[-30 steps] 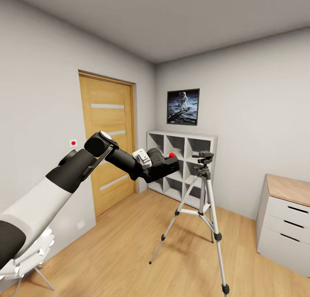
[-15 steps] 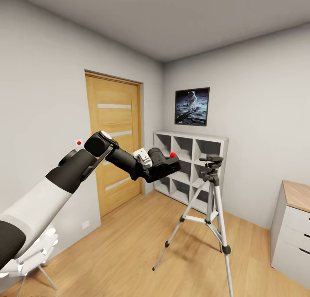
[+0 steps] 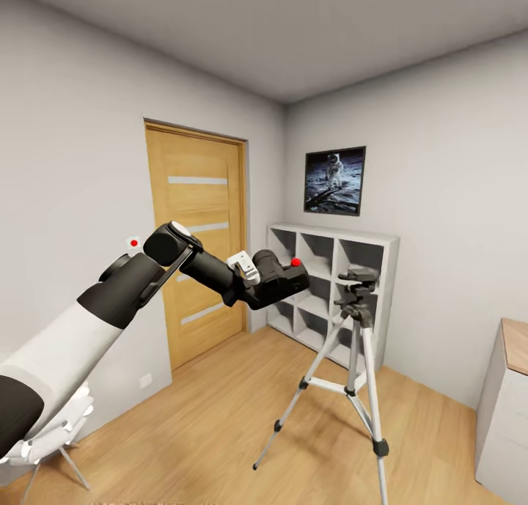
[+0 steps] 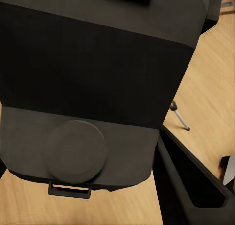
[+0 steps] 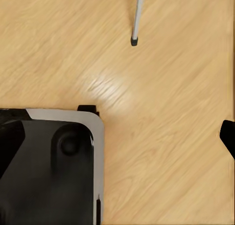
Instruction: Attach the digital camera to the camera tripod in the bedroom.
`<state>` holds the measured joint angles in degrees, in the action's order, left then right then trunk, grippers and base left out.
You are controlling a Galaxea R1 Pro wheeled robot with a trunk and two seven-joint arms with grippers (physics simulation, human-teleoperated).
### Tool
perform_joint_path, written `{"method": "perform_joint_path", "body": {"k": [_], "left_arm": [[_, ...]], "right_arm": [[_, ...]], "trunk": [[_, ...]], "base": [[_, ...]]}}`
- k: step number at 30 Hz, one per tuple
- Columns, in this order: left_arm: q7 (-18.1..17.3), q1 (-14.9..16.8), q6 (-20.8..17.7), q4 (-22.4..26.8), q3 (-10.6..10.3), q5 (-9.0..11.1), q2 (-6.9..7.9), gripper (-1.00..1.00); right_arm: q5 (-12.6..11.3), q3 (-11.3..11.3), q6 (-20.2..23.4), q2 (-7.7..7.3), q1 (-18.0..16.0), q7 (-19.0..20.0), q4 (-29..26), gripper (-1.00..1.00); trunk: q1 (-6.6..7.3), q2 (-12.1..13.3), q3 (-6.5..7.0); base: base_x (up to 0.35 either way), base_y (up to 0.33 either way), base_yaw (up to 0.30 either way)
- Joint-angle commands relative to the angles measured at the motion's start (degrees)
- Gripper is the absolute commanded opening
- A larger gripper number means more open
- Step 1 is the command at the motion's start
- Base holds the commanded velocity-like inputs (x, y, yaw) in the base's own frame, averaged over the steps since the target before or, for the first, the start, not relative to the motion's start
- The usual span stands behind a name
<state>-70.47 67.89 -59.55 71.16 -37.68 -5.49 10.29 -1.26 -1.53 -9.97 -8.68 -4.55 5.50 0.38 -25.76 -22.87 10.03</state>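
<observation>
The black digital camera, red dot on top, hangs in the air at chest height with my left gripper shut on it. In the left wrist view the camera body sits very close, with one dark finger beside it. The camera tripod stands on the wood floor to the right of the camera, its black pan head a little lower than the camera and apart from it. One tripod foot shows past the camera. My right gripper hangs open over the floor, one fingertip at the frame edge.
An oak door is in the left wall and white cube shelving stands behind the tripod under a framed astronaut picture. A white dresser is at the right edge, a white chair at the lower left. My base shows below.
The head view has turned, so door, shelving and tripod slid rightward in the picture and the dresser is mostly cut off. My left arm keeps the camera in the same pose.
</observation>
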Motion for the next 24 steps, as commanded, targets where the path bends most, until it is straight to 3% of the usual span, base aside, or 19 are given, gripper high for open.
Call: {"method": "perform_joint_path", "body": {"k": [1, 11, 19, 24], "left_arm": [[-0.64, 0.05, -0.45, 0.04, -0.02, -0.66, 0.0, -1.0], [-0.52, 0.05, -0.45, 0.03, -0.02, -0.66, 0.0, -1.0], [-0.38, 0.05, -0.45, 0.06, -0.02, -0.66, 0.0, -1.0], [-0.32, 0.05, -0.45, 0.05, -0.02, -0.66, 0.0, -1.0]], "right_arm": [[-0.14, -0.14, -0.18, -0.02, -0.02, 0.22, 0.06, 1.0], [-0.14, -0.18, -0.02, 0.01, -0.02, 0.25, 0.06, 1.0], [-0.15, -0.3, 0.38, 0.2, -0.02, 0.22, 1.19, 1.0], [-0.15, -0.31, 0.45, 1.09, -0.02, 0.12, 3.48, 1.0]], "trunk": [[-0.02, -0.05, -0.03], [-0.02, -0.05, -0.03], [-0.02, -0.05, -0.03], [-0.02, -0.05, -0.03]], "base": [[0.009, -0.308, 0.267], [0.001, -0.309, 0.253], [0.0, -0.309, 0.118], [0.0, -0.309, 0.082]]}}
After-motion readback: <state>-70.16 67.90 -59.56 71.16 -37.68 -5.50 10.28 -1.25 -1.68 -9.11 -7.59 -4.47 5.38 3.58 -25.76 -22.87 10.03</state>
